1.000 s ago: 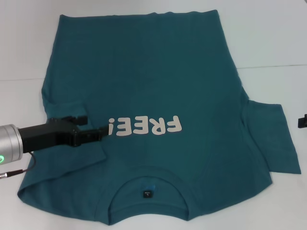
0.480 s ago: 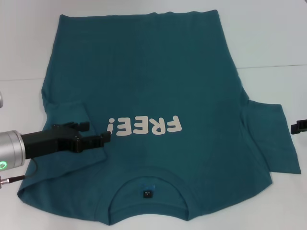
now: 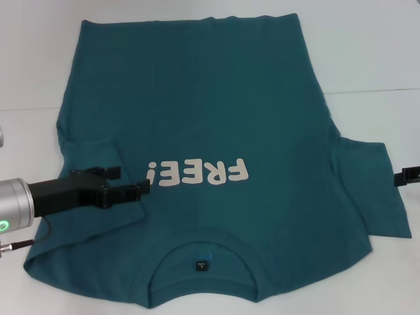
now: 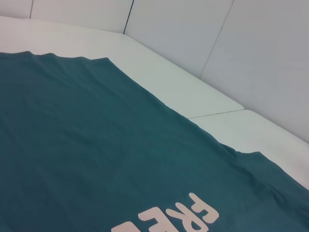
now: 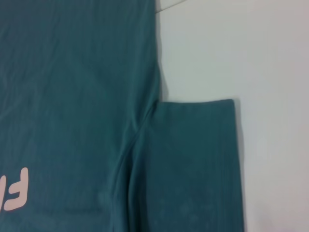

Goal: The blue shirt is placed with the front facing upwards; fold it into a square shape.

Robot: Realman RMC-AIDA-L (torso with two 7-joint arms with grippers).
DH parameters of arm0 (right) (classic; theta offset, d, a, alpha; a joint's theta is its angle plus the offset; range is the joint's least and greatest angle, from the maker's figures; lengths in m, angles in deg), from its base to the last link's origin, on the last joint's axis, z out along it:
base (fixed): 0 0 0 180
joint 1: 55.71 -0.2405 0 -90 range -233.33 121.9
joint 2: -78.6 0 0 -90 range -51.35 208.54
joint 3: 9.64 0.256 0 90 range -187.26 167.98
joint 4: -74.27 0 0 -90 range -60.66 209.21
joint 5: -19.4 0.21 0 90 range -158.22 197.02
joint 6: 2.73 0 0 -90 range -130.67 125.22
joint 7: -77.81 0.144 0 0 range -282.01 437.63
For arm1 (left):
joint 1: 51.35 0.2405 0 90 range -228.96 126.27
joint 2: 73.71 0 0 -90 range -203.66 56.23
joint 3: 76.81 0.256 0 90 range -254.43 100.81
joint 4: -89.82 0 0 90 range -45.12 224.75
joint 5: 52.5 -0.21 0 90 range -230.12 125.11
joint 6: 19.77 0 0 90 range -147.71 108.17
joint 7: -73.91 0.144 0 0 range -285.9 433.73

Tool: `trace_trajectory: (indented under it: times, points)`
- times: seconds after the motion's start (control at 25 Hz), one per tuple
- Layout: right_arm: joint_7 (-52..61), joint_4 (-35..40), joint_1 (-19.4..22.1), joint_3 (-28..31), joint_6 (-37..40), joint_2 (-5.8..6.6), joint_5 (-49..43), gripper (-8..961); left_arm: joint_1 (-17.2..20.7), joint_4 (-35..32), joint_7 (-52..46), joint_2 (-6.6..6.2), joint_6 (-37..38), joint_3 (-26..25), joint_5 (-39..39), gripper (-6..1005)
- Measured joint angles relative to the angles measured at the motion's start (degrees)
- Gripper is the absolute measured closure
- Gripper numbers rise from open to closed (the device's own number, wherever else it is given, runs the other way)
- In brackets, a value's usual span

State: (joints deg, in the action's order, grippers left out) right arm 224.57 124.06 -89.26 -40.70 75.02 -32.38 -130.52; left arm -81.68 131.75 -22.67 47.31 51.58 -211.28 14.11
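Left gripper (image 3: pixel 125 182), jaws spread, hovers over the folded-in left sleeve near worktop's left edge. Right gripper (image 3: pixel 408 177) at right edge, state can't tell. Blue shirt (image 3: pixel 216 118) flat mid-worktop; right sleeve (image 5: pixel 193 164) & body folds left.

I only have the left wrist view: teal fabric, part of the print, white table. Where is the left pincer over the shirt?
Observer: The left pincer is open over the blue shirt, near its left sleeve, which is already folded inward onto the body, beside the FREE! print.
Operator: And the right sleeve?
Observer: The right sleeve lies spread flat on the table, not folded.
Operator: Where is the right arm?
Observer: Only the tip of the right pincer shows at the head view's right edge, just beyond that sleeve's outer edge.
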Motion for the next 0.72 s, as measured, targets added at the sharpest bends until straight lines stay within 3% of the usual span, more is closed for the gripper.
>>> trace_trajectory:
  times: [0.72]
  points:
    - [-0.86,-5.0,-0.71,0.08,-5.84,-0.26,-0.02,39,-0.43,-0.82,0.09,0.0,-0.35,0.0,0.0,111]
